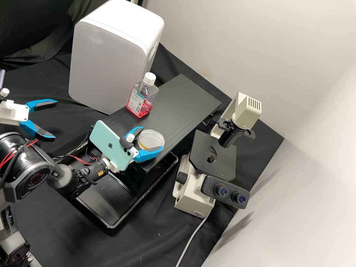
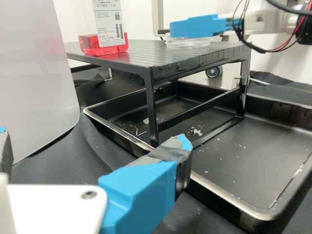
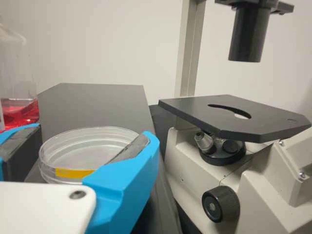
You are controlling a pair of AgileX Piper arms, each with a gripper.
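A clear petri dish (image 1: 151, 138) with a yellow strip on its side sits at the near end of a black raised shelf (image 1: 181, 107). My right gripper (image 1: 151, 139) has its blue fingers on either side of the dish, pads against the rim (image 3: 90, 134). The dish (image 3: 83, 151) rests on the shelf (image 3: 97, 102). My left gripper (image 1: 55, 119) hangs open and empty at the far left, above the black cloth. In the left wrist view, the left gripper (image 2: 92, 136) faces the shelf legs and the black tray (image 2: 253, 161).
A culture flask (image 1: 141, 98) of red liquid with a white cap stands farther back on the shelf. A white box (image 1: 115, 52) stands behind it. An inverted microscope (image 1: 215, 163) sits right of the shelf, its stage (image 3: 229, 114) close to the dish.
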